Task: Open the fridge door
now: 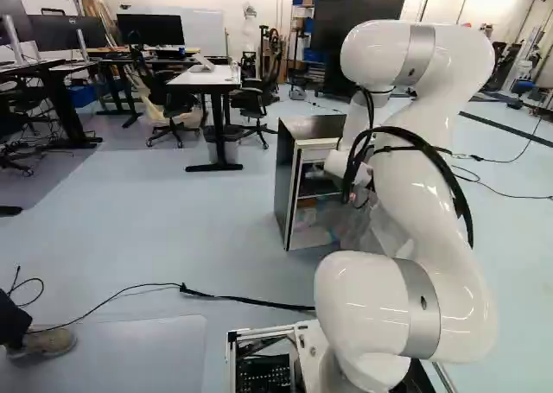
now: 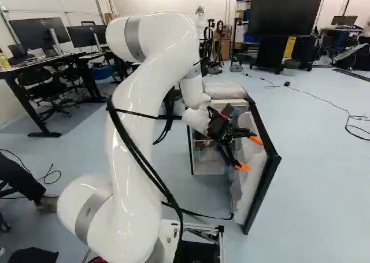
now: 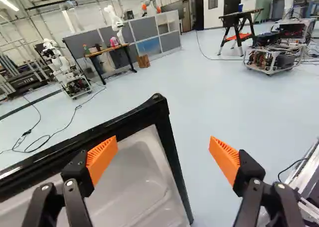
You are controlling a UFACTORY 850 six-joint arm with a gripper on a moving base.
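Across a pale blue floor (image 1: 216, 212), your fridge (image 1: 283, 181) stands with its door (image 2: 269, 170) swung open. Your claw (image 2: 250, 154) is spread, the door's black corner ahead between its fingers; contact is hard to tell. Your arm (image 1: 406, 177) hides much of the fridge in the left base view.

Can't read any text, label, number or sign for certain. Far ahead of the jaws, on dark equipment (image 3: 31, 83) in the wrist view, only pale marks like lettering, too small to make out. Well apart from the jaws, across the arm in the right base view, on the back of a monitor (image 2: 33, 36), just a small mark, also too small to read.
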